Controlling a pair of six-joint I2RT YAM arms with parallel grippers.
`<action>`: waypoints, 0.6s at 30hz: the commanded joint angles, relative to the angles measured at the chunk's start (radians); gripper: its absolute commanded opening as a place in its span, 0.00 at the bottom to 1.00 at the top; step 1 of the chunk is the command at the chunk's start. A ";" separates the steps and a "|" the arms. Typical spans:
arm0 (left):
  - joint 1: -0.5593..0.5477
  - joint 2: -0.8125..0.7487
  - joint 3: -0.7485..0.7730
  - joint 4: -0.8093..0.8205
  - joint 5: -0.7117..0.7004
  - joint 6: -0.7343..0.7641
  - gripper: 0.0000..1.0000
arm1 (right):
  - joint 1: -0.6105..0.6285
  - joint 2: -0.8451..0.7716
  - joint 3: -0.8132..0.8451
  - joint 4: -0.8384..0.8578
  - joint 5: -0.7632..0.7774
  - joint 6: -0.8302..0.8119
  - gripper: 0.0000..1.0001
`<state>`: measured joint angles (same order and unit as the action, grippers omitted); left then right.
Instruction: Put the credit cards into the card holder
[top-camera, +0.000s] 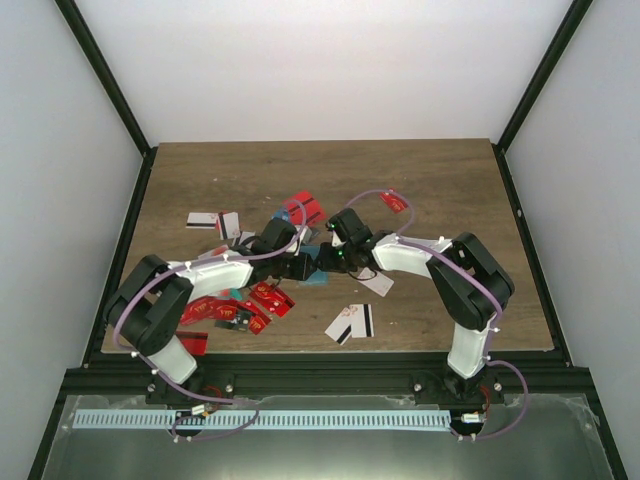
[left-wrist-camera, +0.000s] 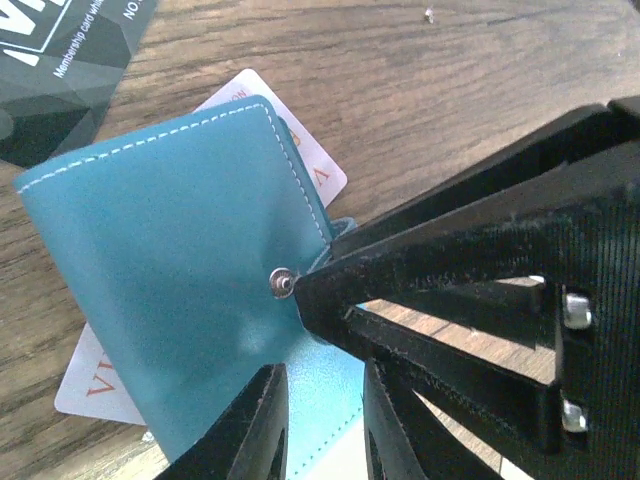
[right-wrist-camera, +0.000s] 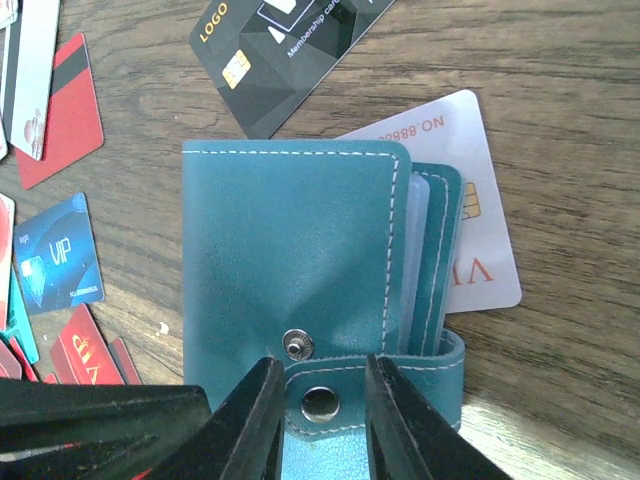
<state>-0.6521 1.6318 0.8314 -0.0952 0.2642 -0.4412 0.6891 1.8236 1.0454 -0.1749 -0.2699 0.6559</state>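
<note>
The teal card holder (right-wrist-camera: 290, 240) lies folded shut on the wood, on top of a white credit card (right-wrist-camera: 470, 200). Its strap (right-wrist-camera: 410, 372) is unsnapped, and the stud (right-wrist-camera: 297, 345) is bare. My right gripper (right-wrist-camera: 318, 400) stands partly open, with the strap's snap end showing in the gap between its jaws. My left gripper (left-wrist-camera: 325, 400) is also partly open over the holder's (left-wrist-camera: 170, 260) lighter lower flap, and the right gripper's fingers (left-wrist-camera: 450, 260) reach to the stud. From above, both grippers (top-camera: 303, 262) (top-camera: 330, 258) meet over the holder (top-camera: 314, 277).
Loose credit cards lie all around. A black membership card (right-wrist-camera: 270, 60), a blue VIP card (right-wrist-camera: 58, 255) and red cards (right-wrist-camera: 65, 110) lie close by. Red cards (top-camera: 268, 298) and striped white cards (top-camera: 350, 322) lie toward the near edge, and others (top-camera: 205, 220) (top-camera: 398, 200) farther back.
</note>
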 joint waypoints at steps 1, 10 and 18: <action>0.009 0.031 0.008 0.069 -0.005 -0.020 0.25 | -0.003 -0.008 -0.016 0.006 -0.009 0.010 0.24; 0.012 0.091 0.013 0.155 0.041 -0.056 0.27 | -0.003 -0.021 -0.028 0.029 -0.021 0.023 0.16; 0.012 0.116 0.023 0.154 0.065 -0.059 0.26 | -0.003 -0.020 -0.030 0.035 -0.025 0.027 0.14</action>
<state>-0.6353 1.7164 0.8341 0.0254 0.2855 -0.4942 0.6804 1.8183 1.0180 -0.1497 -0.2687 0.6743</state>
